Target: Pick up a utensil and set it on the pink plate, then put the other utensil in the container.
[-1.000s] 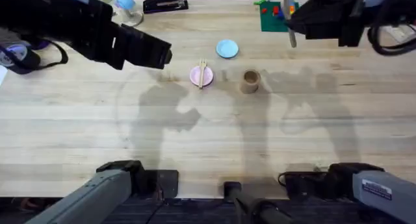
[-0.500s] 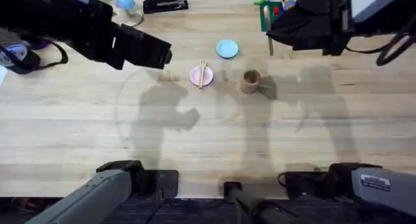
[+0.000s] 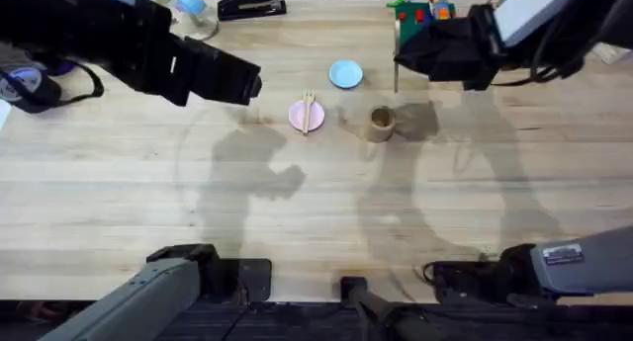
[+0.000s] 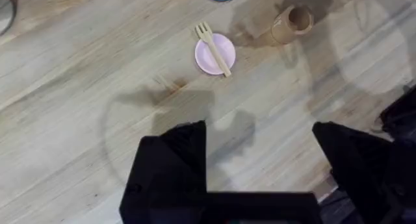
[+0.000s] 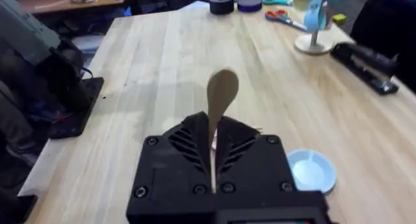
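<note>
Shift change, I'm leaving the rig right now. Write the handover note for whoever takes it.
Left gripper: fingers open, empty, raised over the table's left side.
Right gripper: fingers shut on the wooden spoon, held in the air behind the container.
Fork lies across the pink plate: done.
Blue plate is unused.
Left: bring the spoon over the container and drop it in.

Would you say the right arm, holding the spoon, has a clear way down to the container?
Probably yes: the right gripper holds the spoon near the container, whose open mouth is unobstructed.
</note>
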`<control>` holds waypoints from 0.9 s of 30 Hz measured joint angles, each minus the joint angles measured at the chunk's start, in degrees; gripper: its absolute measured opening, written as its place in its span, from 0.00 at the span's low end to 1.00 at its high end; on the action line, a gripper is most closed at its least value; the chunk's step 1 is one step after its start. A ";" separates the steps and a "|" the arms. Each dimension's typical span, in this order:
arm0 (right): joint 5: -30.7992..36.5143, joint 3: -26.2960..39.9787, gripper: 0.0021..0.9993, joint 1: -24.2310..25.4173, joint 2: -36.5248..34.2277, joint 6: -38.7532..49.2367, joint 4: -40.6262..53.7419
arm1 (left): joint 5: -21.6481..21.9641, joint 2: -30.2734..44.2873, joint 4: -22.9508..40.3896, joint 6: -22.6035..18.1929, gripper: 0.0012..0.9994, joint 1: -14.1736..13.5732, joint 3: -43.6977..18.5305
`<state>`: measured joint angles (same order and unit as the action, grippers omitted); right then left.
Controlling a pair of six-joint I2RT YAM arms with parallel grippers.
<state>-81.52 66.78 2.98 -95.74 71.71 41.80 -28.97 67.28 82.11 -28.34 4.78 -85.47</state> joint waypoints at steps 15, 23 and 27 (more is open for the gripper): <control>1.14 0.00 0.03 -0.09 -4.88 5.53 2.76 | 0.00 0.01 0.00 0.00 0.99 0.00 0.00; 1.41 0.00 0.03 -0.09 -6.96 7.19 3.58 | 0.00 0.00 -0.01 -0.02 0.99 0.00 0.00; 1.83 0.00 0.03 -0.09 -9.28 7.80 3.63 | 0.00 -0.01 0.00 0.01 0.99 0.00 0.00</control>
<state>-79.69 66.78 2.90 -105.02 79.51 45.43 -28.97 67.27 82.11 -28.34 4.78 -85.47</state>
